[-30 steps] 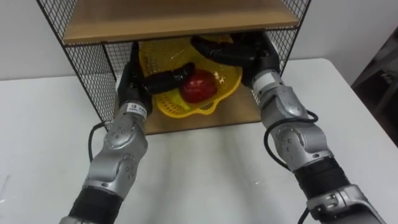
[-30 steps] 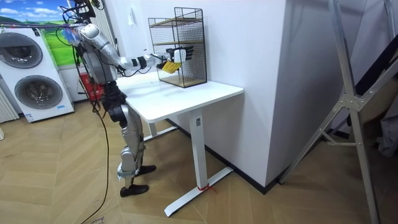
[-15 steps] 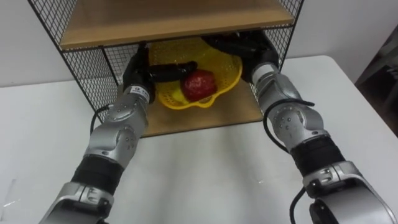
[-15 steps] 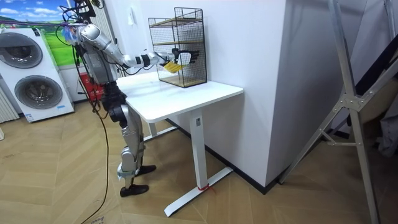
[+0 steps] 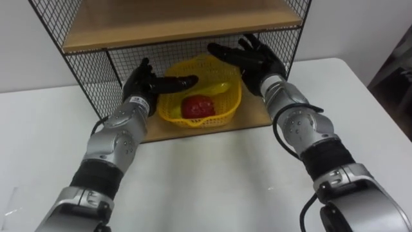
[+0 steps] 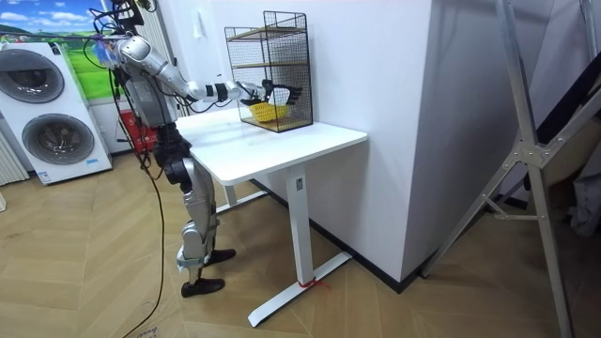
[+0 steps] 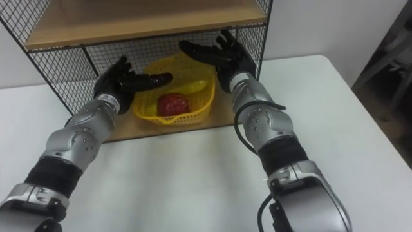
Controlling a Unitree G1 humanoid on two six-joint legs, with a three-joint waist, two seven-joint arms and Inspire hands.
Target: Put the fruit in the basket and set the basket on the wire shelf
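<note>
Now, in the left eye view the yellow basket sits on the wire shelf's lower board, a red fruit inside. The left hand and right hand flank it, fingers spread, holding nothing. In the room view the robot stands at the white table, both arms reaching toward the shelf.

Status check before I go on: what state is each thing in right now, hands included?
wire shelf: upright on the white table.
yellow basket: upright on the shelf's lower board, held by neither hand.
red fruit: lying in the basket.
yellow fruit: lying in the basket, behind the red one.
left hand: open, fingers straight, at the basket's left rim.
right hand: open, fingers spread, above the basket's right rim.
</note>
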